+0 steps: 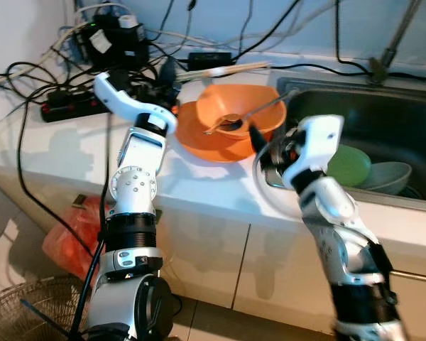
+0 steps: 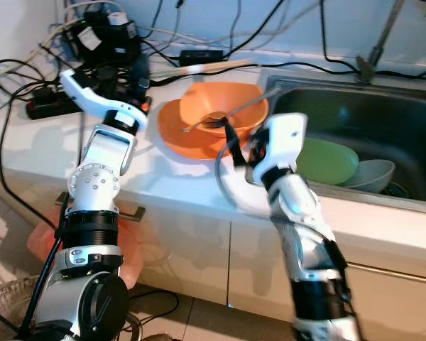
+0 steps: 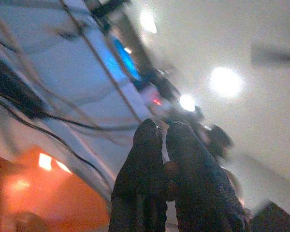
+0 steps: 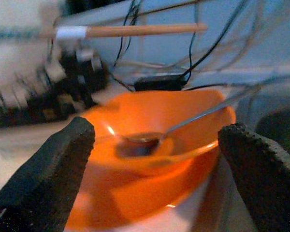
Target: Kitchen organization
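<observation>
While a metal spoon [image 1: 236,121] lies in the shiny orange bowl [image 1: 231,117] on the white counter [image 1: 199,181] beside the sink [image 1: 383,121], the right gripper [image 1: 259,145] faces the bowl, fingers wide apart. The left gripper [image 3: 159,164] is raised nearby, fingers pressed together.

Indoor lamplight, wrist views blurred, perhaps motion

Orange bowl [image 1: 238,117] with metal spoon [image 1: 252,114] inside, seemingly nested on orange plate [image 1: 199,138], beside sink [image 1: 383,106].
</observation>
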